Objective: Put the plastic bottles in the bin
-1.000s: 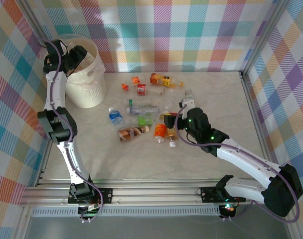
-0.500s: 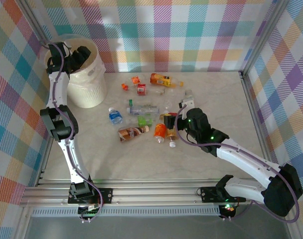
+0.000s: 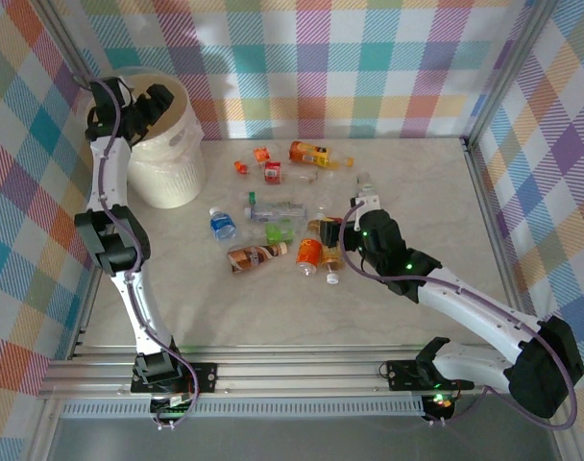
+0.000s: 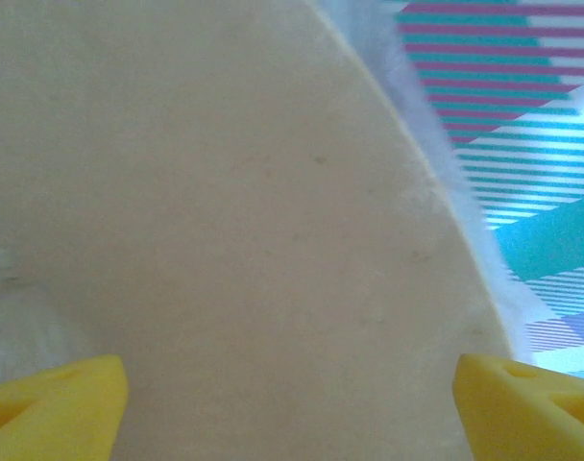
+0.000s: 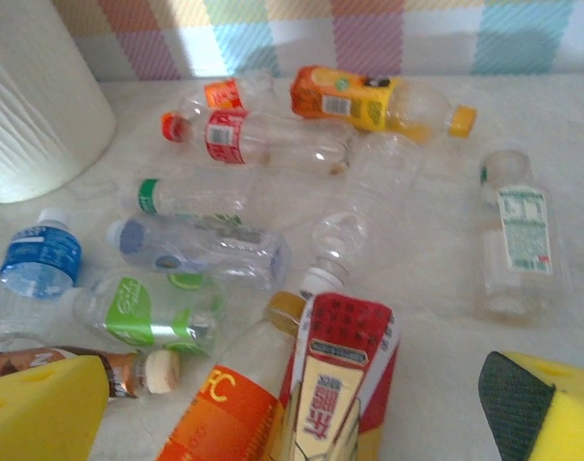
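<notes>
Bottles [image 3: 273, 208] lie loose; right arm poised to pick

About a dozen lie scattered on their sides across the middle of the surface [image 3: 426, 192], well apart from the bin [image 3: 167, 178], which stands in the far left corner. Nearest the right arm is a red-labelled bottle [image 5: 342, 384], touching an orange-labelled one [image 5: 220, 418] on its left. A green one [image 5: 143, 312], a blue one [image 5: 42, 259] and a brown one [image 3: 254, 256] lie further toward the bin.

The right jaws are apart, held high and tilted toward the red-labelled bottle, one yellow pad [image 5: 37, 408] to each side of it in the wrist view. The left jaws are also apart with nothing between them, held over the bin's mouth. A pale clear shape at the left edge of the left wrist view may be a bottle already inside, but it is too blurred to say.

The step in hand looks like a pick by the right arm, while the left sits unloaded at the drop point; most of the task is left to do. The next move calls for the right jaws to come down and close across the red-labelled bottle's body alone. Since the two bottles touch, a skewed approach could pinch both. A long carry across to the bin follows.
</notes>
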